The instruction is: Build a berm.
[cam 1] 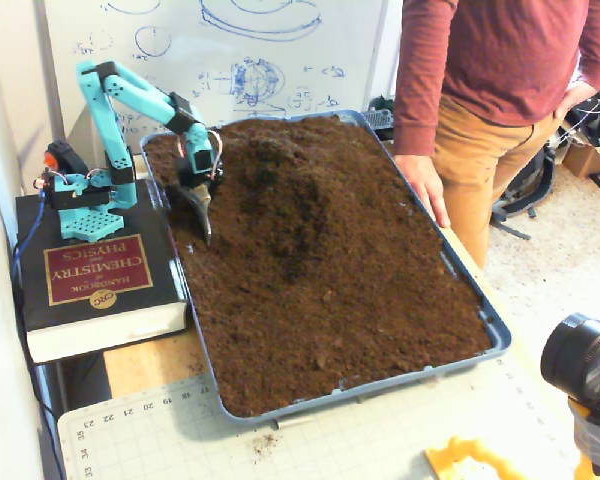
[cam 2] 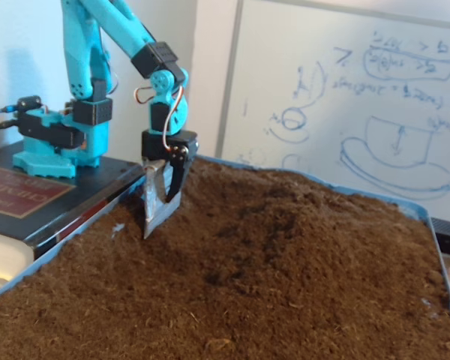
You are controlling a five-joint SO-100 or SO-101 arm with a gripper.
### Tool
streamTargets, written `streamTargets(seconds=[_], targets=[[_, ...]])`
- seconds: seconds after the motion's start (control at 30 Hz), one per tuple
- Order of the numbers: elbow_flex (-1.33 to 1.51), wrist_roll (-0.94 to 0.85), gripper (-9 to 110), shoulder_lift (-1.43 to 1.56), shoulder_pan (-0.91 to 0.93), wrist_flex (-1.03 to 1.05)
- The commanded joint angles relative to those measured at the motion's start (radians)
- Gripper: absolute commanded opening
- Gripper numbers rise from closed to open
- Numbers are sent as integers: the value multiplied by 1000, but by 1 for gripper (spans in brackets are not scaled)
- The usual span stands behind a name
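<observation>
Person [cam 1: 500,90] in a fixed view: head and shoulders cut by top edge, feet hidden behind tray [cam 1: 500,335].
Whiteboard [cam 1: 240,50]: sketches cut by top edge, writing too small to read.
Camera [cam 1: 585,365] at lower right: cut by right and bottom edges.
Yellow object [cam 1: 465,462]: cut by bottom edge, kind unclear.
Gripper [cam 2: 156,225] blade tip at soil [cam 2: 270,285] surface, lower edge in view.
Tray near end in a fixed view: cut by bottom edge.
Berm [cam 1: 280,185] outline faint, blends with surrounding soil.

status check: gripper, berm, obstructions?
Gripper with metal blade tip down at soil surface by tray's near-arm edge. Berm a low ridge. Person's hand on far tray rim.
</observation>
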Motion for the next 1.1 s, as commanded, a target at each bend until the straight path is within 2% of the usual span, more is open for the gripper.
streamTargets(seconds=[0.0, 0.4, 0.83, 1.07], targets=[[-127, 6, 1, -15, -12, -8], [-255, 6, 0, -120, -2, 8], [32, 8, 0, 273, -12, 37], [141, 5, 0, 265, -11, 32]])
